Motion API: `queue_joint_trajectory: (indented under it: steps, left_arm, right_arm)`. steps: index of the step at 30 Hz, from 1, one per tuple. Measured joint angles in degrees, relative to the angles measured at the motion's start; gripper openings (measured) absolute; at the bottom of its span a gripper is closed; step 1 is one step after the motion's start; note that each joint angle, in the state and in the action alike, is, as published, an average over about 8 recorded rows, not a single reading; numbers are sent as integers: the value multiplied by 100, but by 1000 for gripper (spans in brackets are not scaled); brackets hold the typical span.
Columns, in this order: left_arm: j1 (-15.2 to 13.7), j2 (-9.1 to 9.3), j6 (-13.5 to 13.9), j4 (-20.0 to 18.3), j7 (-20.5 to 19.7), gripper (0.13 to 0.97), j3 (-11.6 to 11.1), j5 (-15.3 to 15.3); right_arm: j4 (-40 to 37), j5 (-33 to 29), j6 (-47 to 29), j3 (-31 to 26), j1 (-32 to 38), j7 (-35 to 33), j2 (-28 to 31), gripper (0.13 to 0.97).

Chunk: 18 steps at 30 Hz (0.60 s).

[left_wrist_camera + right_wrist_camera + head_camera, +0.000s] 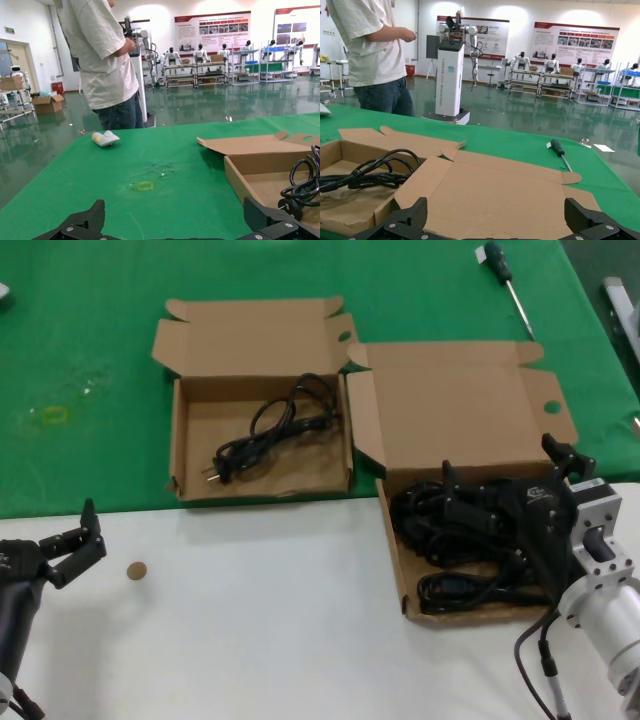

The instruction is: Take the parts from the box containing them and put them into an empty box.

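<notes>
The larger-looking brown box (392,515) stands at the right and holds a pile of several black power cords (450,540). My right gripper (500,465) is open and empty, low over that pile, its fingertips toward the raised lid (495,190); it also shows in its wrist view (496,207). The smaller-looking brown box (182,440) stands to the left with one looped black cord (270,430) in it; box wall (240,185) and cord (302,187) show in the left wrist view. My left gripper (95,530) is open and empty, held still above the white table at the near left (175,210).
A black-handled screwdriver (505,275) lies on the green mat (90,360) at the far right, also in the right wrist view (559,150). A small brown disc (136,570) lies on the white table. A person (102,65) stands at the far side.
</notes>
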Motion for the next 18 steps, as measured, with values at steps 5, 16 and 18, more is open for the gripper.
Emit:
queue_joint_trajectory:
  steps: [5,16,18]
  left_arm:
    - [0,0,0,0,0,966,0,0]
    - [0,0,0,0,0,966,0,0]
    - [0,0,0,0,0,966,0,0]
  right_arm:
    - [0,0,0,0,0,0,0,966]
    - [0,0,0,0,0,0,0,966]
    - [0,0,0,0,0,0,0,966]
